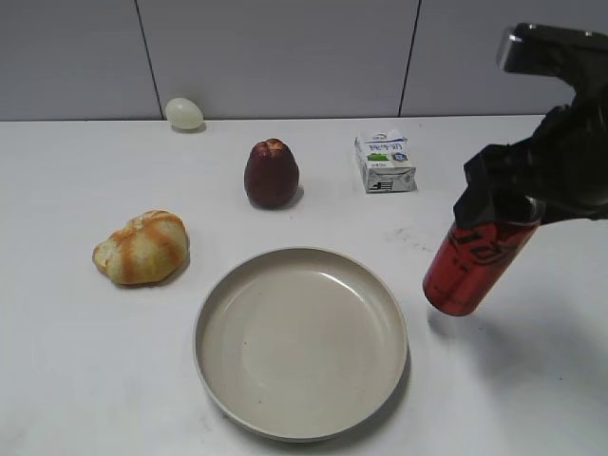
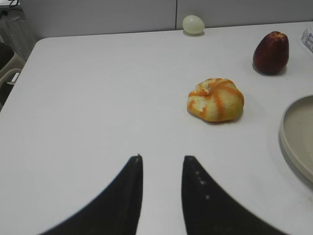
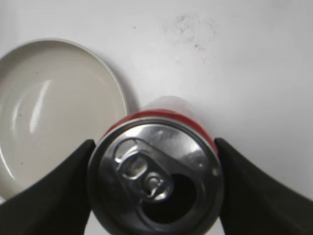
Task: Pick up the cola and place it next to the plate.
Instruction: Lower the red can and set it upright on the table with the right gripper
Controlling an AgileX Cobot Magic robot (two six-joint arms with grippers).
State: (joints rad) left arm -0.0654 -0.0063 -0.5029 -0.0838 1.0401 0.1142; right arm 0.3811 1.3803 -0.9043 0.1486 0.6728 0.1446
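The cola [image 1: 467, 266] is a slim red can with black lettering. It hangs tilted just right of the plate [image 1: 301, 340], its bottom close to or touching the table. My right gripper [image 1: 496, 195] is shut on the can's upper part. In the right wrist view the can's silver opened top [image 3: 155, 181] sits between the two black fingers [image 3: 154, 161], with the beige plate [image 3: 49, 107] to its left. My left gripper [image 2: 161, 159] is open and empty above bare table, out of the exterior view.
A striped bread roll [image 1: 142, 248] lies left of the plate. A dark red fruit [image 1: 272, 174], a small white carton [image 1: 384, 161] and a pale egg [image 1: 184, 113] stand farther back. The table's left edge [image 2: 19, 73] shows in the left wrist view.
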